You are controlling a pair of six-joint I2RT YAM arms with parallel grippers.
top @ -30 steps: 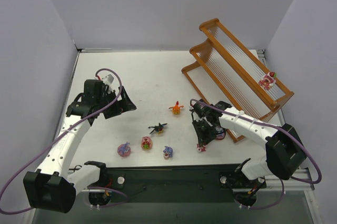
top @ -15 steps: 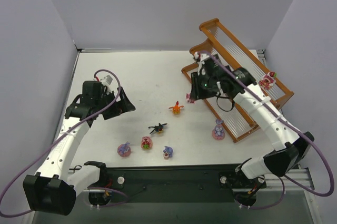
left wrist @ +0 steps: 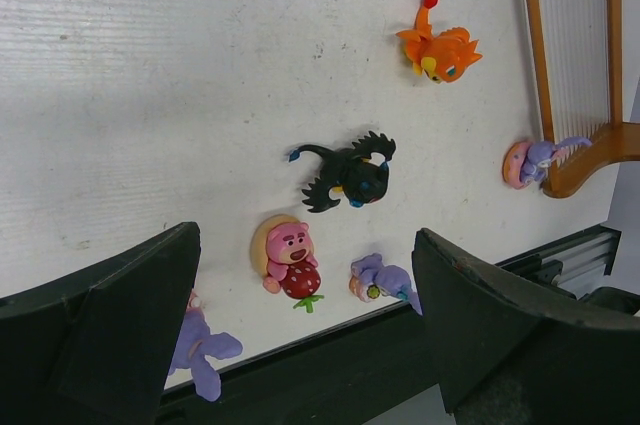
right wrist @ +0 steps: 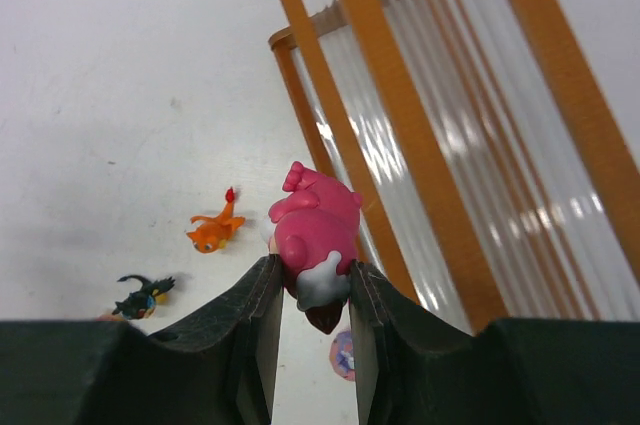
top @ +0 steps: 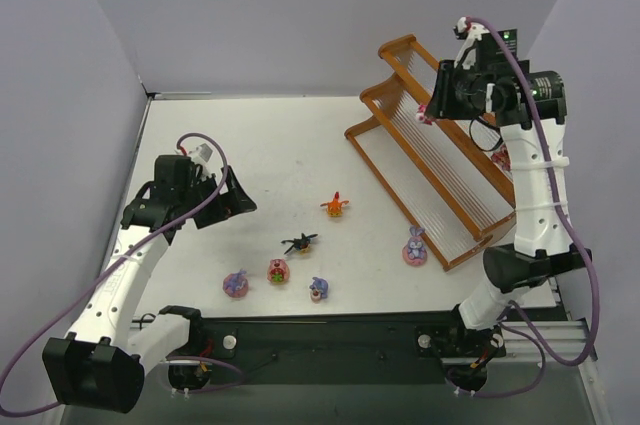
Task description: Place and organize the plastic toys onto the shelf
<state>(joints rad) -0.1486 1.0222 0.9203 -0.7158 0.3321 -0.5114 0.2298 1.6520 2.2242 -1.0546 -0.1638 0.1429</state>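
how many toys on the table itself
6: orange dragon toy, black winged toy, pink bear toy, left purple toy, middle purple toy, and purple toy beside the orange-brown shelf. Others may be hidden.

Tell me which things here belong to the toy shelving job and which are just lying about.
Job: shelf, pink toy in right tool, orange toy, black winged toy, pink bear, purple toys.
Not the job: arm cables, black base rail.

A robot-testing lab cell — blank lavender panels (top: 300, 15) box in a white surface (top: 270, 145), and along that surface's near edge a black rail (top: 330, 330) carries the cabled left arm (top: 115, 280) and right arm (top: 535, 195).
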